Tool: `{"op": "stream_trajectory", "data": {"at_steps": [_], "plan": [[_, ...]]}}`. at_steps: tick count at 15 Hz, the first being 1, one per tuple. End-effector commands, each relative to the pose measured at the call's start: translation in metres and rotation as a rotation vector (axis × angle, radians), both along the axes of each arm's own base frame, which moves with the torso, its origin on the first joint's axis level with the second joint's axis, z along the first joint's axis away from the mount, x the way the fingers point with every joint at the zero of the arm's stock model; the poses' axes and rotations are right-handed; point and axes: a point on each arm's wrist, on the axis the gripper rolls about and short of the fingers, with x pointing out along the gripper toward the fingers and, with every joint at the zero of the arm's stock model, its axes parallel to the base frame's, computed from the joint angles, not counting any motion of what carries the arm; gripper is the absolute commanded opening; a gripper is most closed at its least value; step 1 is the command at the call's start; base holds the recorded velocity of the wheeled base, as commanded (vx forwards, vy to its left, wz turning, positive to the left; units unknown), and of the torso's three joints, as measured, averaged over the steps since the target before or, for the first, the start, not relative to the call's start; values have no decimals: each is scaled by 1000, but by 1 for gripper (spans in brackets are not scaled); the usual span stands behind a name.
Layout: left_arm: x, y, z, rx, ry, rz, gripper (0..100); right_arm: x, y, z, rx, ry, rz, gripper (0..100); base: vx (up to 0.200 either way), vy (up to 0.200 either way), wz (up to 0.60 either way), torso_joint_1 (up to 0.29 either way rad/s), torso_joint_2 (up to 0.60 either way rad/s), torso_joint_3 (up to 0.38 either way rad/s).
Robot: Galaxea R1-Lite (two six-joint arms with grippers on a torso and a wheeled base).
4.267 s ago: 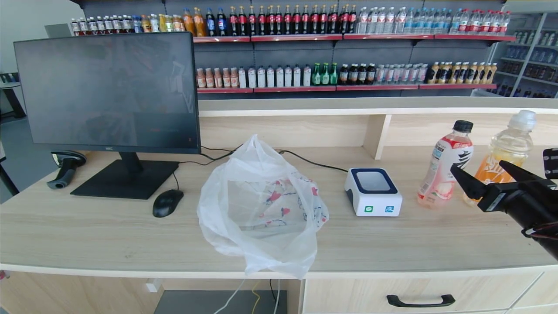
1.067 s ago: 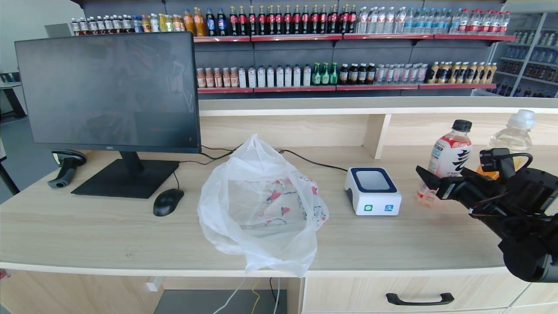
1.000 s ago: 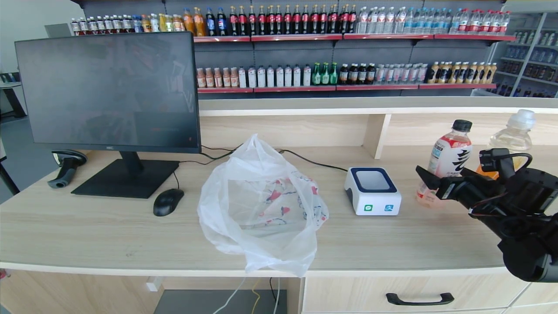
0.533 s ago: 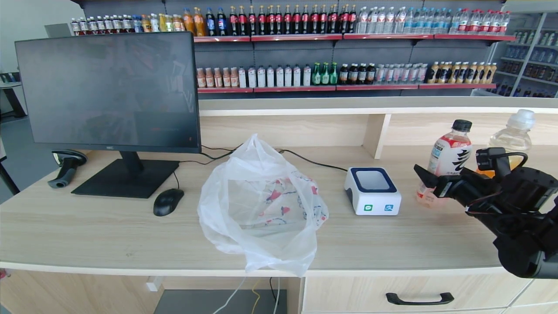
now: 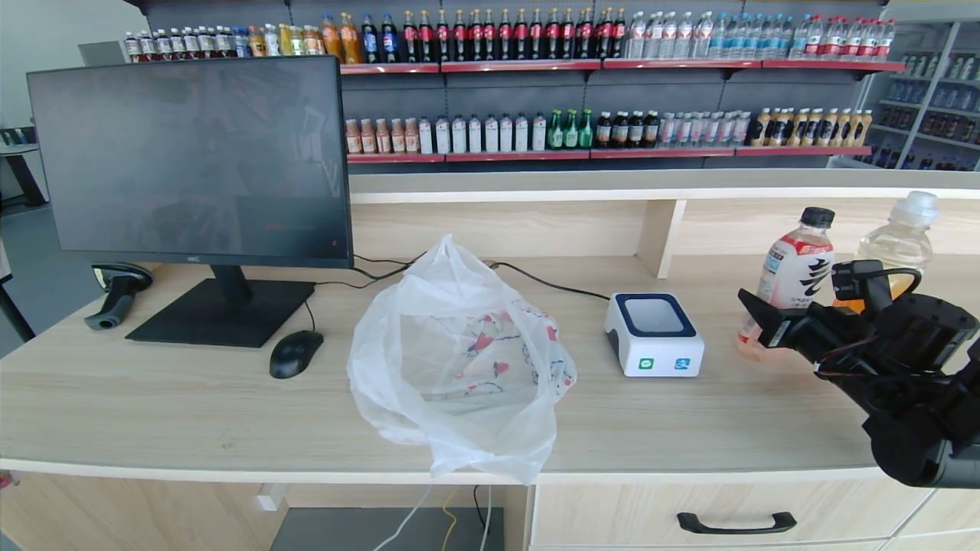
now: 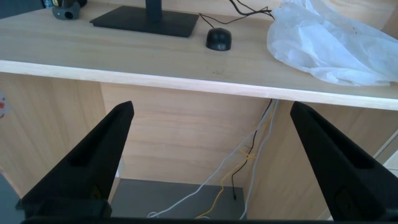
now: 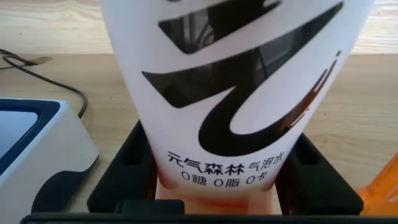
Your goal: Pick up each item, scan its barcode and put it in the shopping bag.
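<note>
A pink drink bottle (image 5: 792,268) with a black cap and white label stands at the counter's right, leaning slightly. My right gripper (image 5: 779,320) is closing on the pink bottle low on its body; in the right wrist view the pink bottle (image 7: 236,93) sits between the fingers of the right gripper (image 7: 217,186). An orange drink bottle (image 5: 896,245) stands just behind my right wrist. The white barcode scanner (image 5: 653,334) sits left of the pink bottle. The shopping bag (image 5: 459,360), thin white plastic, gapes open at mid-counter. My left gripper (image 6: 211,112) hangs open in front of the counter's front edge.
A monitor (image 5: 191,161), a mouse (image 5: 295,354) and a handheld scanner (image 5: 115,295) occupy the counter's left side. A raised shelf with a wooden divider (image 5: 660,237) runs along the back. A cable (image 5: 551,285) trails from behind the bag toward the barcode scanner.
My right arm came in from the right and its fingers went from open to closing on the pink bottle. In the last half second the bottle shifted slightly up and right.
</note>
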Motion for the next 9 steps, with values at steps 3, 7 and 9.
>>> {"op": "stream_trajectory", "data": {"at_steps": [3,7,9], "plan": [[0,0,0,0,-3,0,100,2,-1,3,-1,-14,-2,0,0,0,0,0,0,0],[0,0,0,0,-3,0,100,0,-1,7,-3,-24,-1,0,0,0,0,0,0,0],[0,0,0,0,0,0,100,-3,-3,12,-3,-39,-8,0,0,0,0,0,0,0]]}}
